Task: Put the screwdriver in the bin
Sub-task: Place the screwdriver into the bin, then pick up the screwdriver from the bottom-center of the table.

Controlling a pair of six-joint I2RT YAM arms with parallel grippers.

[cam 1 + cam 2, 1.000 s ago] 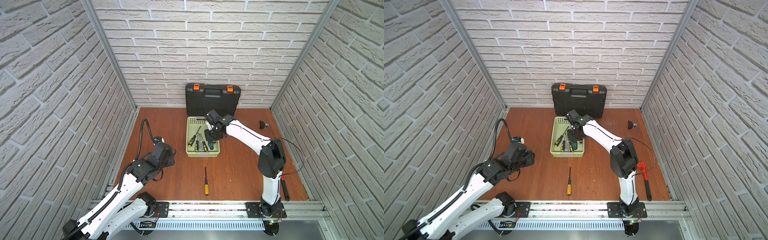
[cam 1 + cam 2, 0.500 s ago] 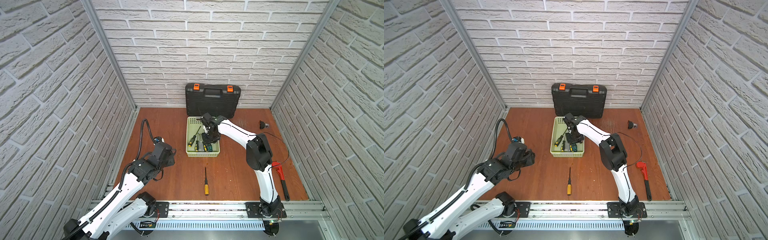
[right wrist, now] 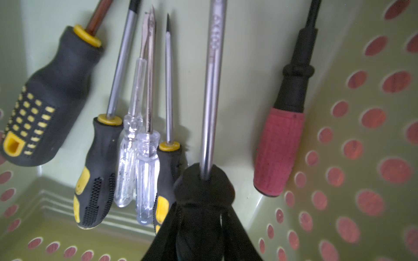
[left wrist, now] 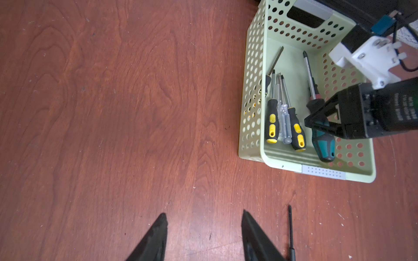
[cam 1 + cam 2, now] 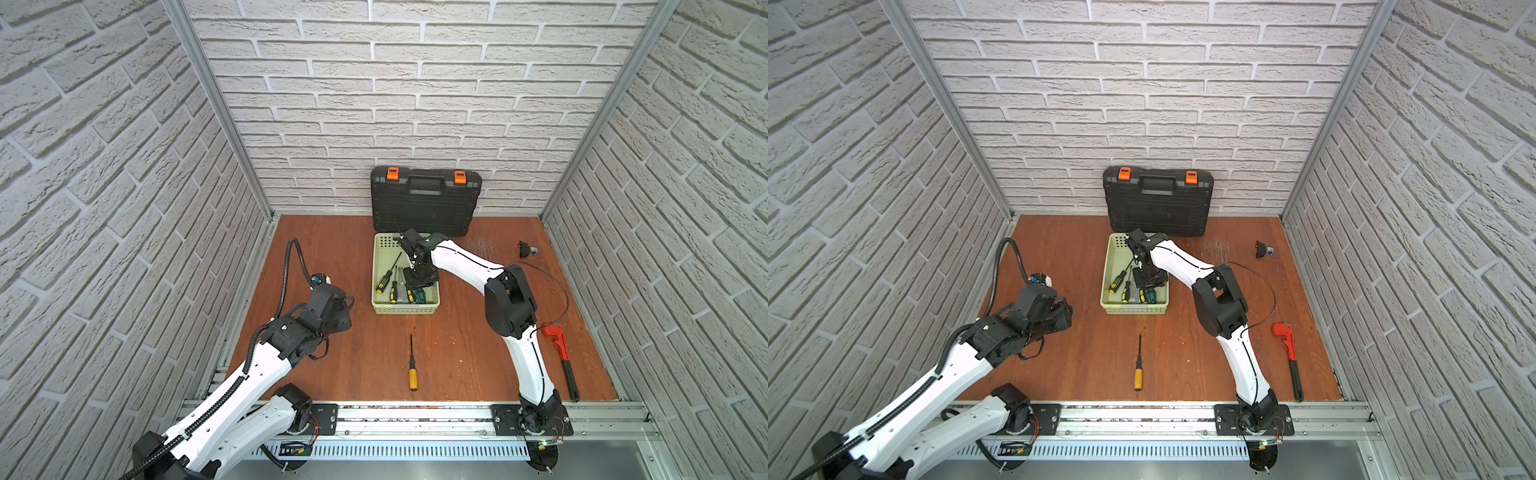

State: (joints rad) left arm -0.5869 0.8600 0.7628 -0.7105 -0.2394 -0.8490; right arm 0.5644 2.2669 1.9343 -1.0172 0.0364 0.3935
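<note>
The pale green bin [image 5: 405,309] [image 5: 1133,309] stands mid-table in both top views. My right gripper [image 5: 419,278] [image 4: 316,122] [image 3: 203,203] reaches down inside it, shut on the dark top of a teal-and-black-handled screwdriver [image 4: 323,144], whose steel shaft [image 3: 211,90] points along the bin floor. Another screwdriver [image 5: 412,374] [image 5: 1138,374] with a yellow handle lies on the table in front of the bin. My left gripper [image 5: 343,307] [image 4: 203,217] hovers open over bare wood to the left, holding nothing.
Several other screwdrivers [image 4: 285,122] lie in the bin, one red-handled [image 3: 279,149]. A black toolcase [image 5: 426,203] leans on the back wall behind it. A red pipe wrench [image 5: 561,353] lies front right, and a small black part [image 5: 527,249] back right.
My right gripper has gone down and slightly left into the bin with the screwdriver, and the arm's elbow has swung back. The left arm has stayed put.
</note>
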